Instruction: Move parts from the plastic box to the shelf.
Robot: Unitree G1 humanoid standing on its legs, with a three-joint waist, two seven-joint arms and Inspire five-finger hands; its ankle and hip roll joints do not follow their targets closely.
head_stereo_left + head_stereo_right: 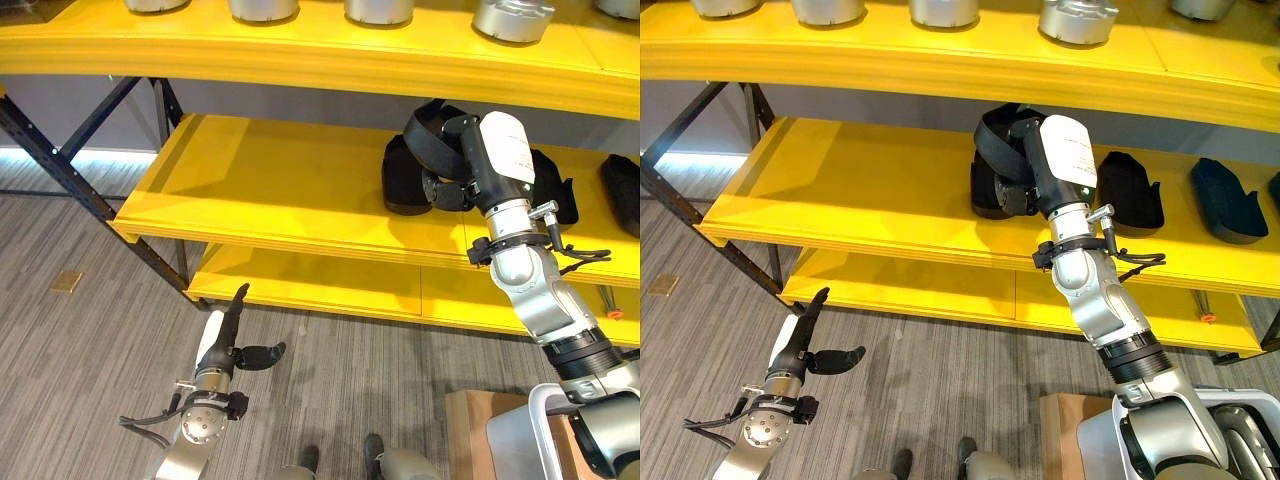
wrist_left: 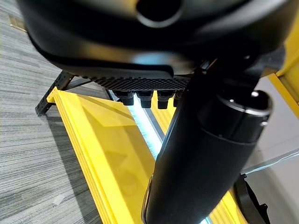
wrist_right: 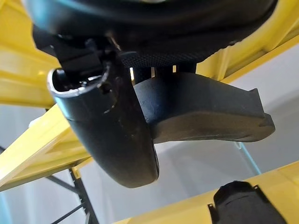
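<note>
The yellow shelf (image 1: 300, 190) is spreading across everything ahead of me, three boards stacked on a dark cross-braced frame (image 1: 60, 160), and it is standing on a floor (image 1: 90, 340) of grey, wood-grained planks. Along the top board, silver metal parts (image 1: 1077, 20) are sitting in a row. On the middle board black parts are lying side by side: one (image 1: 1130, 190) just right of my right arm and another (image 1: 1228, 200) further right, near the edge.

My right hand (image 1: 440, 150) is reaching up over the middle board, and I am holding a black part (image 3: 205, 112) in it. My thumb (image 3: 107, 126) is curling over one side of it and my fingers are pressing from behind, so the part is pinched against my palm. It is hanging just above the board, close to another dark part (image 1: 402, 180) resting there at the left of the row. The part I am gripping is matte black, moulded, with a curved back and a flat flanged edge.

My left hand (image 1: 228, 335) is hanging low over the floor, well apart from the shelf, with fingers straight, thumb spread to the side and nothing in it.

At the lower right, the rim of a pale plastic box (image 1: 535, 420) is showing on a brown stand (image 1: 465, 430).
</note>
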